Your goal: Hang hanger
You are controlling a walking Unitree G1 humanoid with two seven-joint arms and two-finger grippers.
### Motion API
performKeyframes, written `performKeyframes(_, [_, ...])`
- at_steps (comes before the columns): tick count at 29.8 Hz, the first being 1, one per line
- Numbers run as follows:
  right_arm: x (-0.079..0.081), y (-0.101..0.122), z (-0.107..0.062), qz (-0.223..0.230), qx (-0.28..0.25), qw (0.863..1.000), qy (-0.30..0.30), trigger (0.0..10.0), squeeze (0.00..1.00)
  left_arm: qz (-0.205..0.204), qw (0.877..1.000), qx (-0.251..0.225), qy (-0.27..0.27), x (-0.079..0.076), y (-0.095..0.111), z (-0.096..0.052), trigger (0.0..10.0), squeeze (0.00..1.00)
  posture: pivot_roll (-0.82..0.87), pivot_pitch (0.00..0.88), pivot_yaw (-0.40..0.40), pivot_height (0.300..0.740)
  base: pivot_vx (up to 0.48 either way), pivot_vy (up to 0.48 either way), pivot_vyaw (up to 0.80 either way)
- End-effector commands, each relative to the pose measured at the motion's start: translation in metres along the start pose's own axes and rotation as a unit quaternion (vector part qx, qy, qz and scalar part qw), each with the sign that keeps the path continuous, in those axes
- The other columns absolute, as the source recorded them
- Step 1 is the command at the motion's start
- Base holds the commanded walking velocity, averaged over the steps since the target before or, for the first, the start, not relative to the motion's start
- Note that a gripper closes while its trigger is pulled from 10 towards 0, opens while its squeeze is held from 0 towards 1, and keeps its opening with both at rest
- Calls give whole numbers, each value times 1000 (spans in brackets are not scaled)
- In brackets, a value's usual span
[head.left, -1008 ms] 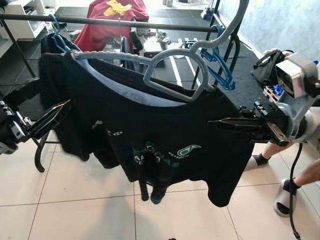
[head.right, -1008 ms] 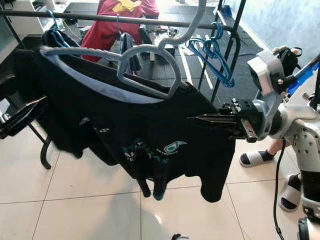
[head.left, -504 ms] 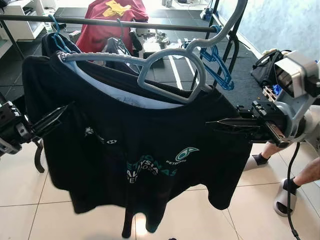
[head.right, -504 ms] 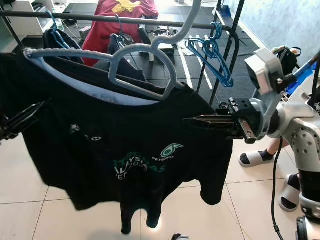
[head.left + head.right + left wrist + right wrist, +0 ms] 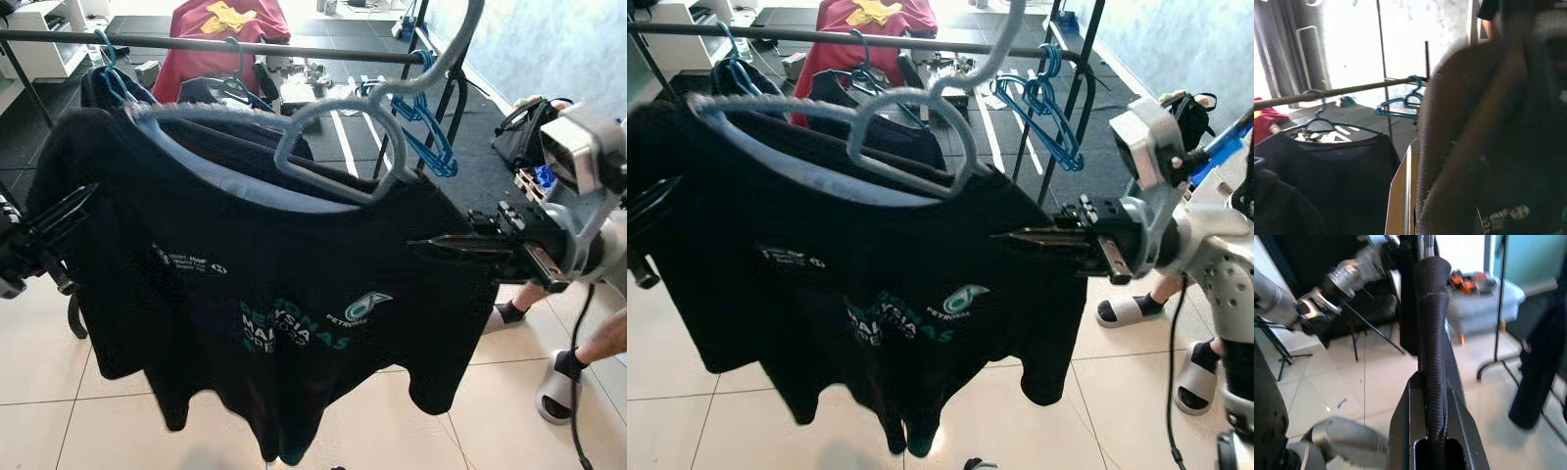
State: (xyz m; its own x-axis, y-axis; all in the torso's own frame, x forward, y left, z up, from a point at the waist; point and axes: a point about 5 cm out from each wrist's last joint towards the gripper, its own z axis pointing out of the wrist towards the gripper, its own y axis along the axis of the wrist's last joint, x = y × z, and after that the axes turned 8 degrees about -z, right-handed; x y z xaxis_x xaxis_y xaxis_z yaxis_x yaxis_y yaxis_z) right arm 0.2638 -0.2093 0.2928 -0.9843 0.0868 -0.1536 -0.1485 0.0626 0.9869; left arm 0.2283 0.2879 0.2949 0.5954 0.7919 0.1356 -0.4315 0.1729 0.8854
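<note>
Hanger (image 5: 333, 147) in black "PETRONAS" shirt (image 5: 284, 294), between both claws

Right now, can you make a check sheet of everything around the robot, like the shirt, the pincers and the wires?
Surface: pale tiled floor; a dark mat beyond the rail.
Job's things: black T-shirt on a grey hanger, held up in front of the clothes rail; hook not yet on the rail.
Clutter: blue hangers on the rail and a red shirt behind it; black bag on the mat.
Grippers: left pincer grips the shirt's sleeve edge; right pincer shut on the other sleeve.
Cables: black cable hanging under the right arm.
Surroundings: a person's feet in sandals at the right; white shelves far left.
</note>
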Motion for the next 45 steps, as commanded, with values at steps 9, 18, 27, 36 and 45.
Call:
performKeyframes(9, [10,-22,-6,19,80,997,-7,0,0,23,999,-20,32,9,15,-4,2039,0,-146,150,-26,740,0,0,0])
performKeyframes(18, [17,-15,-3,19,75,997,15,0,0,27,980,-24,196,45,13,-12,4314,0,-154,151,-24,740,0,0,0])
performKeyframes(27, [19,-8,0,5,58,998,26,0,0,-69,919,-36,387,79,-21,-32,7490,0,-154,146,-23,740,0,0,0])
performKeyframes(36, [18,-1,2,-8,40,999,32,0,0,-102,911,39,397,70,-57,-27,9843,0,-151,140,-22,740,0,0,0])
performKeyframes(45, [17,15,5,-32,1,999,33,0,0,-147,902,150,378,50,-102,-16,10000,0,-149,147,-16,740,0,0,0])
